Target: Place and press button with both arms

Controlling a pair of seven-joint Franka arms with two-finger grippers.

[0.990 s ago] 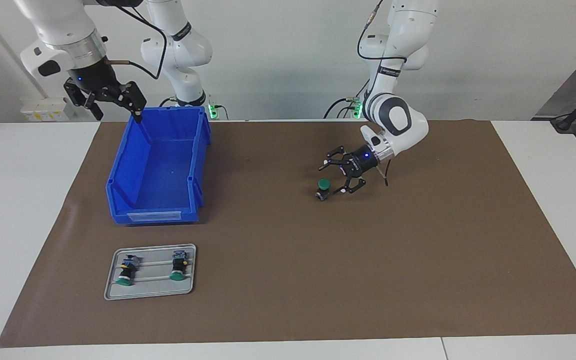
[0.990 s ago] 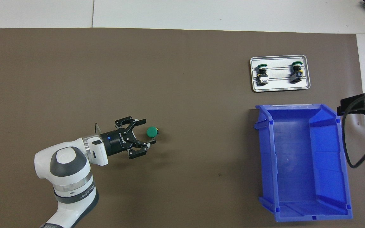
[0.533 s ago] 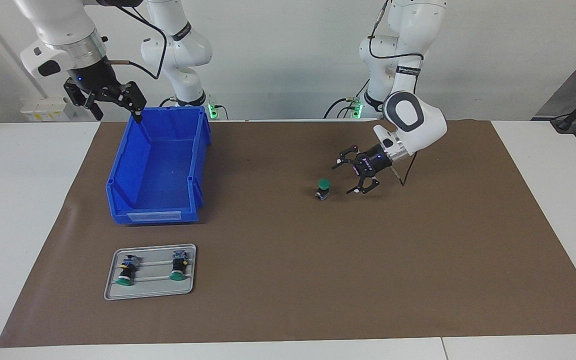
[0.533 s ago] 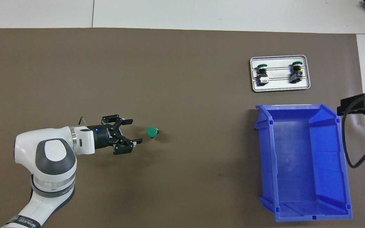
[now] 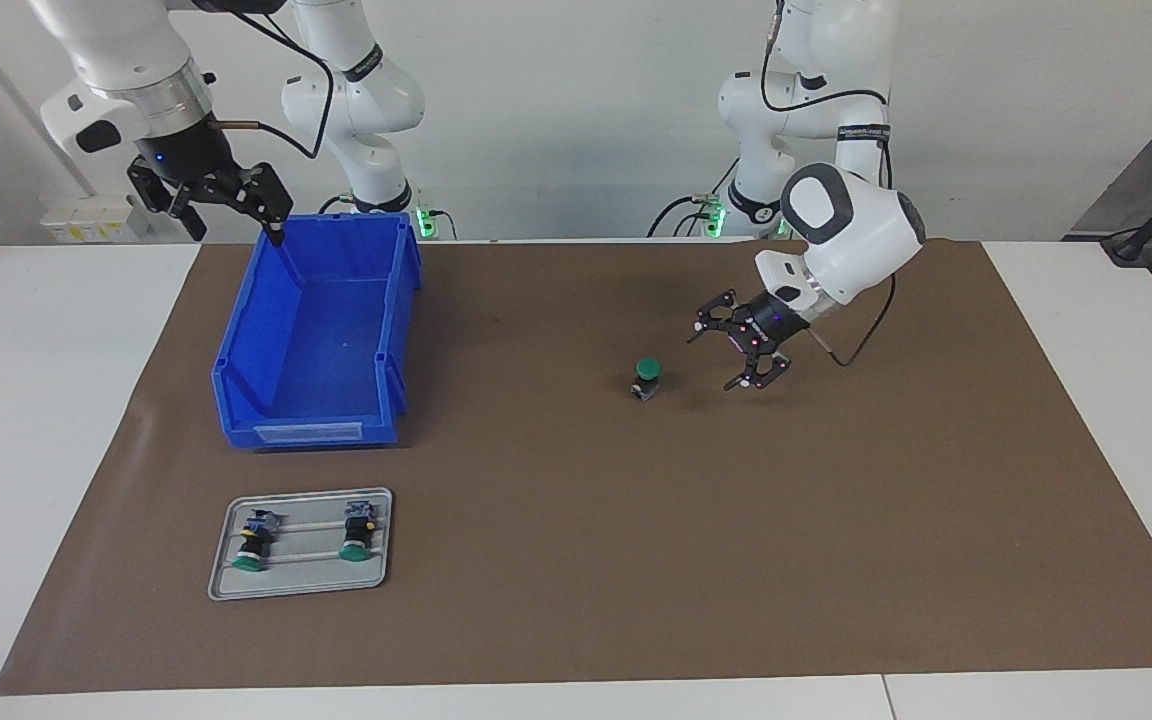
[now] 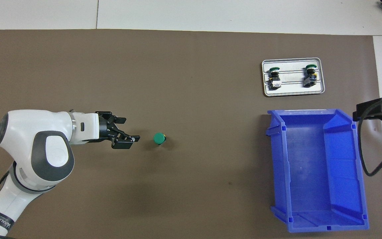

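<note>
The button (image 5: 647, 377) stands upright on my brown mat (image 5: 576, 560), green cap up, black body below; my left hand (image 5: 739, 354) hangs beside it, spread wide, empty.

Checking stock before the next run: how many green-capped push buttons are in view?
3: one button upright on the brown mat, two lying in the metal tray. None seen in the blue bin.

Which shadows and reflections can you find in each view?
Facing view: the button casts only a faint shadow on the brown mat; green lights glow at the arm bases. Overhead view: the blue bin shades the mat along its side; the metal tray shines palely.
</note>
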